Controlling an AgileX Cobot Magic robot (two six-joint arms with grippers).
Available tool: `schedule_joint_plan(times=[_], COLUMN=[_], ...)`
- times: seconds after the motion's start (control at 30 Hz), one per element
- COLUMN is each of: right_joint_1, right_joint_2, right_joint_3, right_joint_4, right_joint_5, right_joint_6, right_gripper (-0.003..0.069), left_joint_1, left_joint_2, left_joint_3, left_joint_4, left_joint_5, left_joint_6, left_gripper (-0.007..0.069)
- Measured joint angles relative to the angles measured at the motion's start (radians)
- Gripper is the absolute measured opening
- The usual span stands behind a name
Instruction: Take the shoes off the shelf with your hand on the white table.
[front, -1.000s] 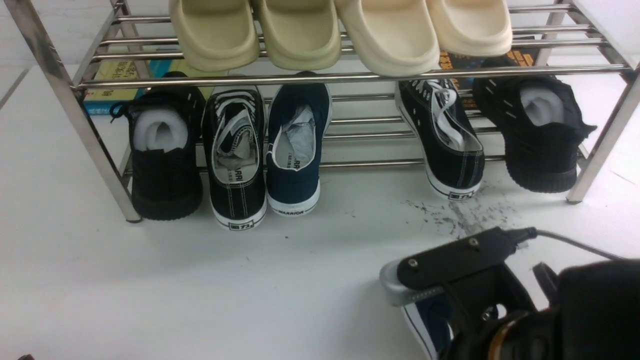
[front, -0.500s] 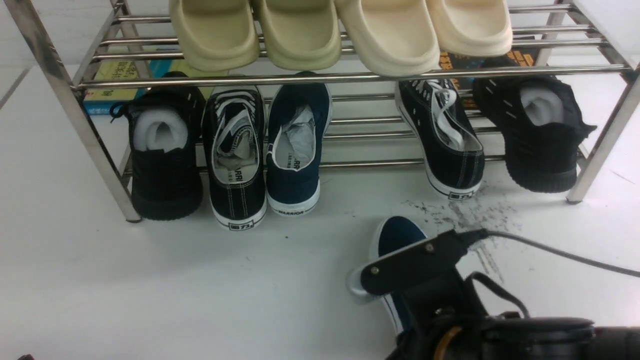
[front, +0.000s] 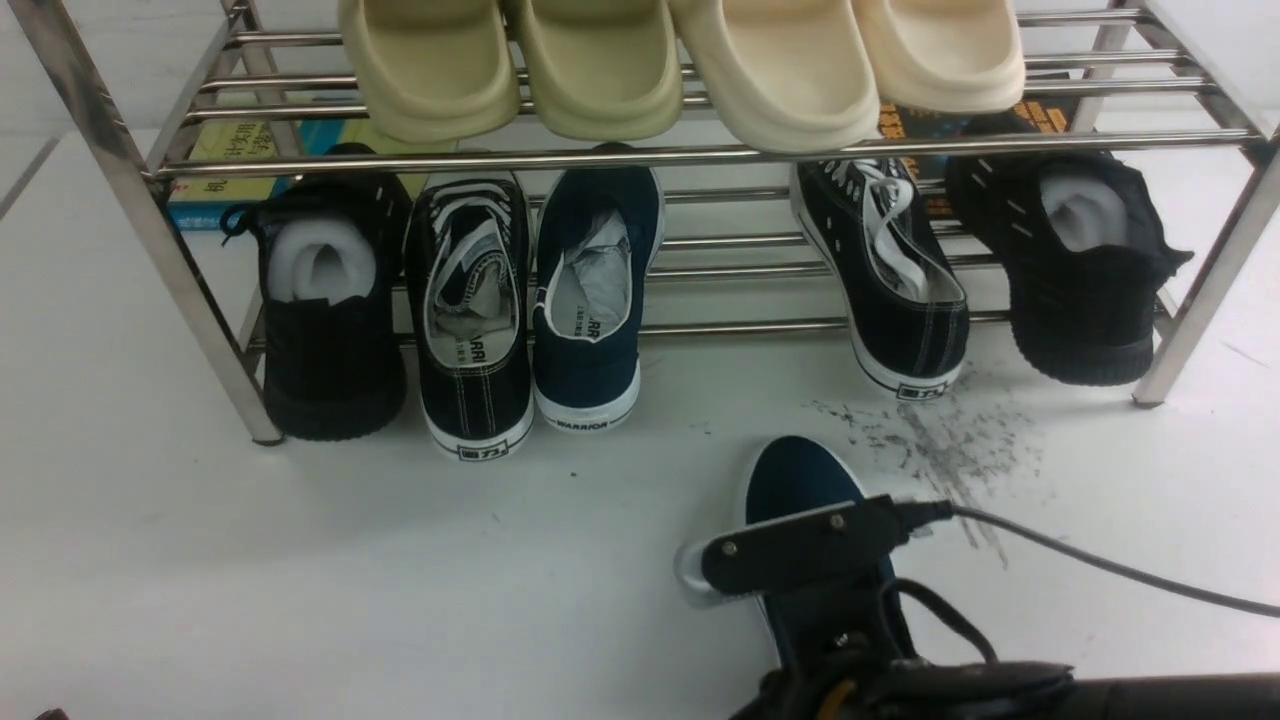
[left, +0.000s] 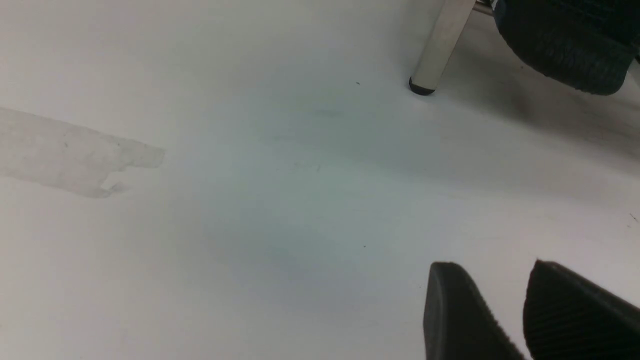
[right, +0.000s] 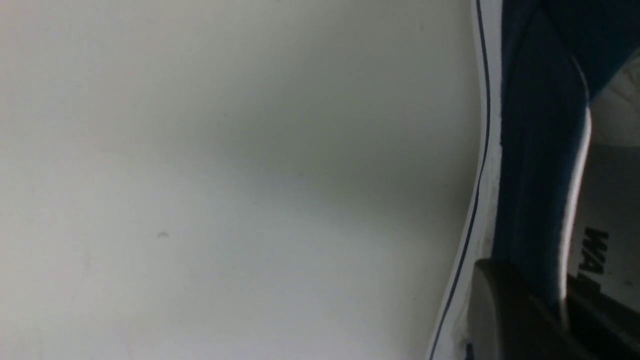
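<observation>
Right gripper (right: 555, 305) pinches the side wall of one navy shoe (front: 800, 480) on the white table (front: 300, 560). Its mate (front: 590, 300) sits at ten o'clock, on the shelf (front: 700, 155). Left gripper (left: 495, 270) part-open, empty.

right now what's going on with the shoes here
The right gripper has one navy slip-on pinched by its side wall. The shoe appears to rest on the white table in front of the shelf. Its mate is on the lower tier, beside a black lace-up sneaker. The left gripper is open and empty, low over the table near a shelf leg.
</observation>
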Motion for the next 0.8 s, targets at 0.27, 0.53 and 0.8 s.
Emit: schedule_joint_plan(times=[0.27,0.53,0.8], right_joint_1=[0.0,0.0,-0.001], right_joint_2=[0.002,0.006,-0.027], right_joint_3=[0.0,0.0,-0.019], right_joint_4=[-0.066,-0.062,-0.033], right_joint_5=[0.003,0.012,0.033], right_joint_6=[0.089,0.089,0.071], right_gripper=[0.0057,0.0121,0.0397], left_joint_1=[0.0,0.0,0.0], left_joint_2=[0.0,0.0,0.0], left_joint_3=[0.0,0.0,0.0], left_joint_4=[0.0,0.0,0.0], left_joint_5=[0.0,0.0,0.0], left_joint_6=[0.0,0.0,0.0], left_gripper=[0.0239,0.0239,0.0239])
